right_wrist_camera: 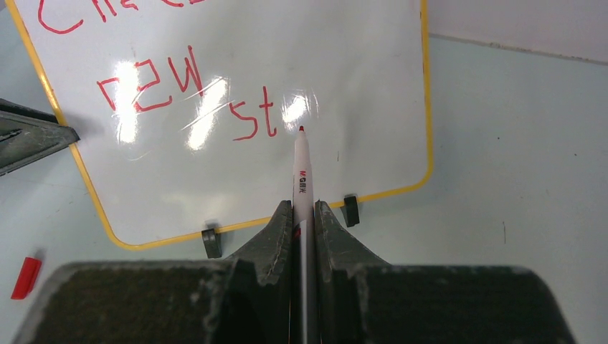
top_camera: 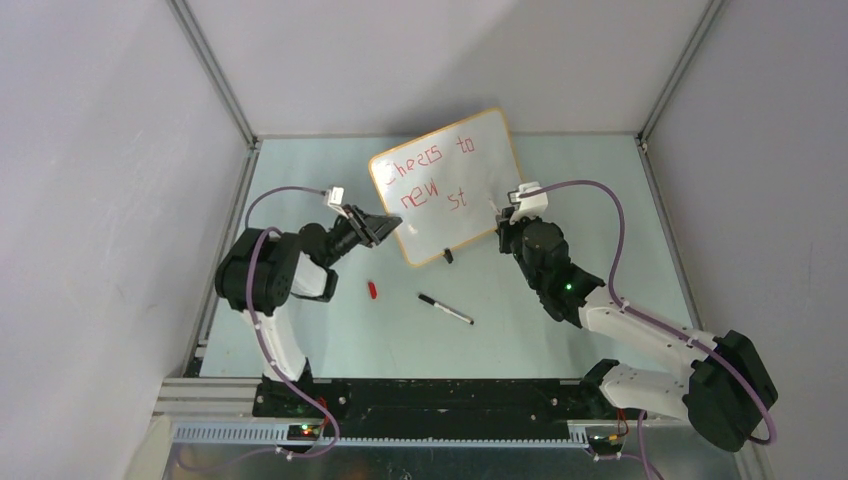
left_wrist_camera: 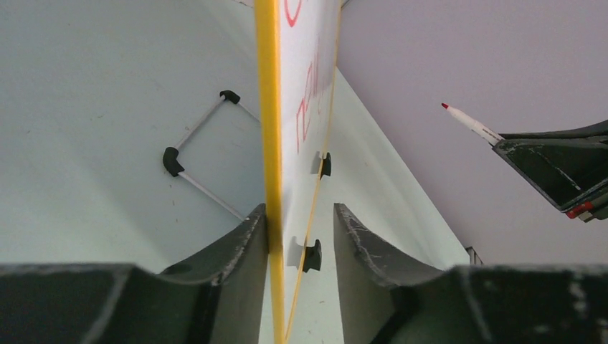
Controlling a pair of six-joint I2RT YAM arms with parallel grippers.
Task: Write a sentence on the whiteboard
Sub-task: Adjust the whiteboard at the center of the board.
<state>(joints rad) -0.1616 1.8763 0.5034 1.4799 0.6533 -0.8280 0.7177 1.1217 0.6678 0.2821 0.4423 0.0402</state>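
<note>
Left claw (left_wrist_camera: 300, 215) has its two fingers apart, one on each side of the whiteboard's (top_camera: 470, 215) edge. One finger touches the yellow rim. The other finger has a small gap next to it.

Right claw (right_wrist_camera: 302, 206) is squeezed tight on a red marker (right_wrist_camera: 302, 168). The marker's red tip is right by the board, just after the last letter. I cannot tell if it touches.

The table (top_camera: 310, 170) is pale green and smooth. Plain grey walls (top_camera: 420, 60) stand around it, with metal posts (top_camera: 212, 70) in the corners. From above, the whiteboard stands near the table's middle, a bit toward 12 o'clock, and it is turned a little. It sits on two small black feet (right_wrist_camera: 211, 242). A thin wire leg (left_wrist_camera: 197, 150) shows behind it. The red words (top_camera: 417, 193) on the board say "Cheers to" on top and "new st" below.

A black pen (top_camera: 445, 308) lies on the table at 6 o'clock from the board. A little red cap (top_camera: 372, 290) lies at 7 o'clock from the board, near the left arm.

The left arm bends like an elbow and reaches toward 3 o'clock to the board's left edge. The right arm stretches from the near right corner toward 10 o'clock, up to the board's right side, with the marker pointing at the board's face.
</note>
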